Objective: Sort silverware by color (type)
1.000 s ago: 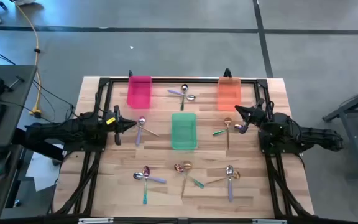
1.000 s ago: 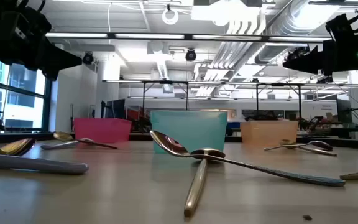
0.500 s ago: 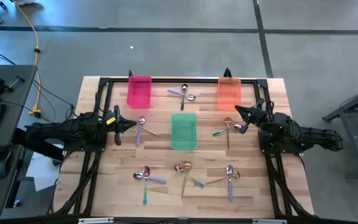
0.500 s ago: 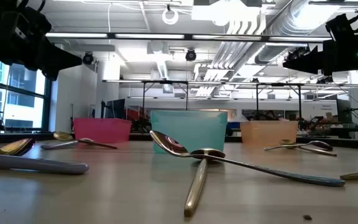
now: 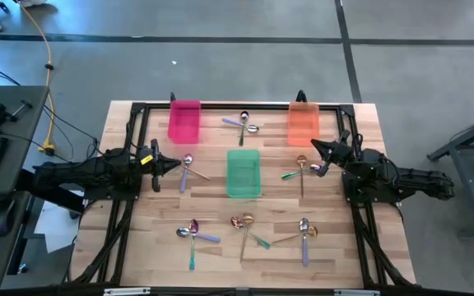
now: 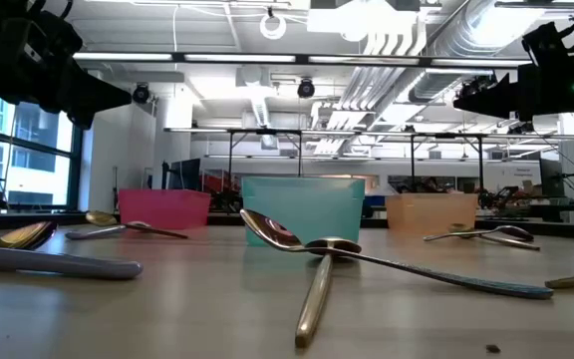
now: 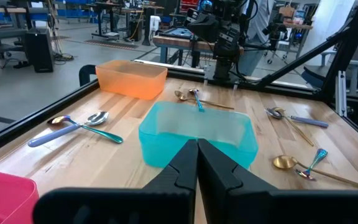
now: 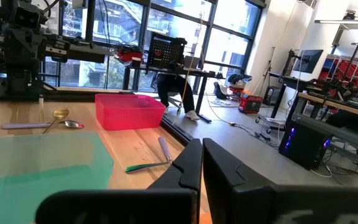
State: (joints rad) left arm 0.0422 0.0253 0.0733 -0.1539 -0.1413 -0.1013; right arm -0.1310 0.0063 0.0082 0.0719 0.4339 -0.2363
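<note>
Small metal spoons lie flat on the wooden table in several crossed clusters: by the far edge (image 5: 243, 125), left of the green bin (image 5: 188, 169), right of it (image 5: 301, 168), and three near the front (image 5: 192, 233), (image 5: 245, 226), (image 5: 303, 231). They have gold, purple and green/teal handles. My left gripper (image 5: 172, 164) is shut and empty above the table's left side, beside the left cluster. My right gripper (image 5: 314, 148) is shut and empty above the right side, near the right cluster. Both show shut in the wrist views, left (image 7: 197, 152) and right (image 8: 202, 152).
A pink bin (image 5: 184, 121) stands at the far left, an orange bin (image 5: 303, 122) at the far right and a green bin (image 5: 243, 173) in the middle. A black frame (image 5: 220, 105) runs along the table's edges. Bare wood lies between the spoon clusters.
</note>
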